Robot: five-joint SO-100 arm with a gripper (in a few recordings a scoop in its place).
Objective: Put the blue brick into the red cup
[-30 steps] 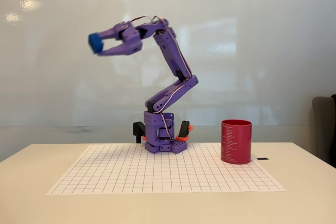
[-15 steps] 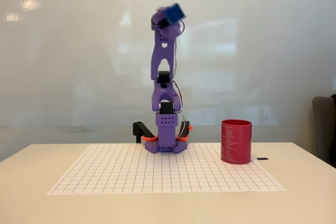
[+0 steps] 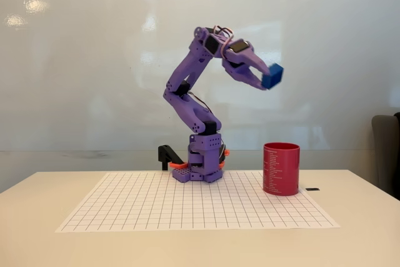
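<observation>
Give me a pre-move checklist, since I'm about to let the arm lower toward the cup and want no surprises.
1. Brick held in end effector: ok.
2. Cup upright on the mat: ok.
3. Brick above the cup in the fixed view: ok sideways, slightly left; depth cannot tell.
4. Clear gap between brick and cup rim: ok.
5. Cup empty inside: cannot tell.
6. Grip firmness: cannot tell.

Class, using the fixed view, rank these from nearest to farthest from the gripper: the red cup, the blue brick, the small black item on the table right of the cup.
1. Blue brick, held in the gripper.
2. Red cup, below it, on the grid sheet.
3. Small black item, right of the cup.
</observation>
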